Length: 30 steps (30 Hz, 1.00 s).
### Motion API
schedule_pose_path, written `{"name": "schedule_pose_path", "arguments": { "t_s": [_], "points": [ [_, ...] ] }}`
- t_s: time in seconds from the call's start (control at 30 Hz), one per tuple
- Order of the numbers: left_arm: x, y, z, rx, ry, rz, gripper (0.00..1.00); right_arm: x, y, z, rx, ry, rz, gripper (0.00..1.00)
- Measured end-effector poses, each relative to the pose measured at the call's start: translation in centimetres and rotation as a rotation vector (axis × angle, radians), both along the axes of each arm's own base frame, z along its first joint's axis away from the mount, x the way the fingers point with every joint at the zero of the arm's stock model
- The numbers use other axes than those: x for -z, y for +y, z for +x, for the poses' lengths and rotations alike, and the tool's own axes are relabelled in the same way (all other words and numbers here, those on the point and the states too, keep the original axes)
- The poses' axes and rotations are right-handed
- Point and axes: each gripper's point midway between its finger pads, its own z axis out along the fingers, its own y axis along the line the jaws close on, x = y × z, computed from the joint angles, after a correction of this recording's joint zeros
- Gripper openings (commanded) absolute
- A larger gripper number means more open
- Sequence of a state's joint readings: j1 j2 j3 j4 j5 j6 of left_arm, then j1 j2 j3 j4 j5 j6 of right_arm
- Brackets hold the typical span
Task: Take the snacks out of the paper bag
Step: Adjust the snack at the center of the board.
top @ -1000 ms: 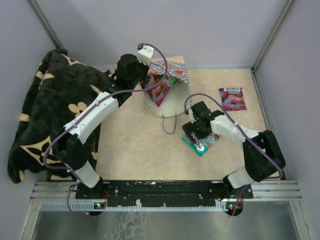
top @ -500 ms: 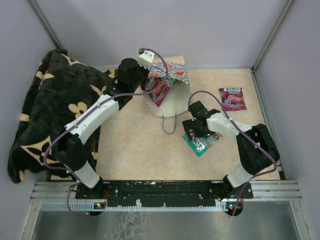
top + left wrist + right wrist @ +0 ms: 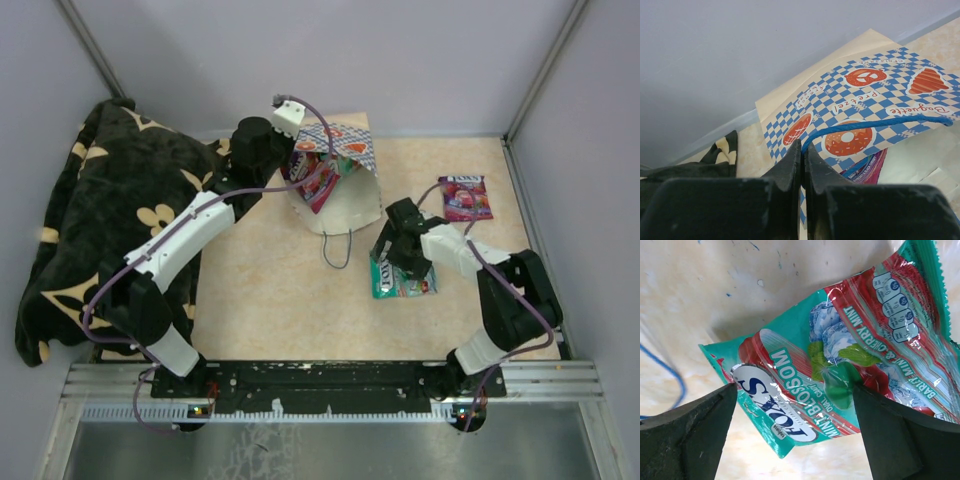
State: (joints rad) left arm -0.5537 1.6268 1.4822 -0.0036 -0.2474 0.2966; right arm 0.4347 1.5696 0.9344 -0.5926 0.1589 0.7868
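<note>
The paper bag [image 3: 345, 205] lies on the desk [image 3: 270, 290] at 12 o'clock with its mouth open. The left jaws are pinched tight on its blue string handle [image 3: 880, 123] and hold the top edge up. Some snacks [image 3: 318, 182] poke out of the mouth. The other handle [image 3: 338, 250] lies loose on the desk at the bag's 6 o'clock. A black blanket [image 3: 100, 220] fills the 9 o'clock side, and the left arm [image 3: 190, 235] reaches over its edge. A purple-pink packet [image 3: 465, 197] lies alone at 2 o'clock. The teal packet [image 3: 840, 365] lies flat at 4 o'clock, out of the bag. The right jaws are wide apart above it and grip nothing. The right arm [image 3: 470, 260] hides the packet's far end from the top camera.

Half a second ago the teal packet lay slanted. Now it lies straighter, and the right jaws sit closer to 12 o'clock. The left arm has hardly moved.
</note>
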Motion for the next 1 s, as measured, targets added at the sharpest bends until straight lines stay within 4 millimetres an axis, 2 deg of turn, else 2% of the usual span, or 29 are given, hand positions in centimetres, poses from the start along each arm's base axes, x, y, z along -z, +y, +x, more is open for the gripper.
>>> {"name": "schedule_pose_path", "arguments": {
  "t_s": [0.2, 0.33, 0.4, 0.47, 0.57, 0.63, 0.77, 0.83, 0.9, 1.0],
  "points": [
    [-0.2, 0.1, -0.1, 0.001, -0.003, -0.003, 0.07, -0.8, 1.0, -0.2, 0.389, -0.019, 0.276, 0.99],
    [-0.6, 0.1, -0.3, 0.001, -0.007, -0.009, 0.07, -1.7, 0.7, 0.0, 0.552, -0.028, 0.343, 0.99],
    [-0.7, 0.2, -0.3, 0.001, -0.008, -0.010, 0.08, -2.7, 0.4, 0.4, 0.583, -0.043, 0.332, 0.99],
    [-0.8, 0.2, -0.4, 0.001, -0.011, -0.012, 0.08, -4.8, 0.2, 1.6, 0.586, -0.091, 0.321, 0.99],
    [-1.1, 0.3, -0.5, 0.001, -0.016, -0.015, 0.08, -9.7, -0.3, 3.7, 0.515, -0.227, 0.308, 0.99],
    [-1.2, 0.3, -0.5, 0.001, -0.017, -0.016, 0.08, -13.3, -0.6, 4.5, 0.393, -0.336, 0.289, 0.99],
    [-1.2, 0.3, -0.5, 0.001, -0.017, -0.016, 0.08, -18.1, -1.4, 3.7, 0.109, -0.510, 0.204, 0.99],
    [-1.2, 0.3, -0.5, 0.001, -0.018, -0.016, 0.08, -19.7, -2.1, 3.0, -0.003, -0.573, 0.144, 0.99],
    [-1.2, 0.2, -0.6, 0.004, -0.018, -0.016, 0.08, -20.3, -2.7, 2.4, -0.073, -0.607, 0.094, 0.99],
    [-1.2, 0.2, -0.6, 0.007, -0.017, -0.017, 0.08, -19.5, -2.8, 2.1, -0.169, -0.594, 0.039, 0.99]
  ]
}}
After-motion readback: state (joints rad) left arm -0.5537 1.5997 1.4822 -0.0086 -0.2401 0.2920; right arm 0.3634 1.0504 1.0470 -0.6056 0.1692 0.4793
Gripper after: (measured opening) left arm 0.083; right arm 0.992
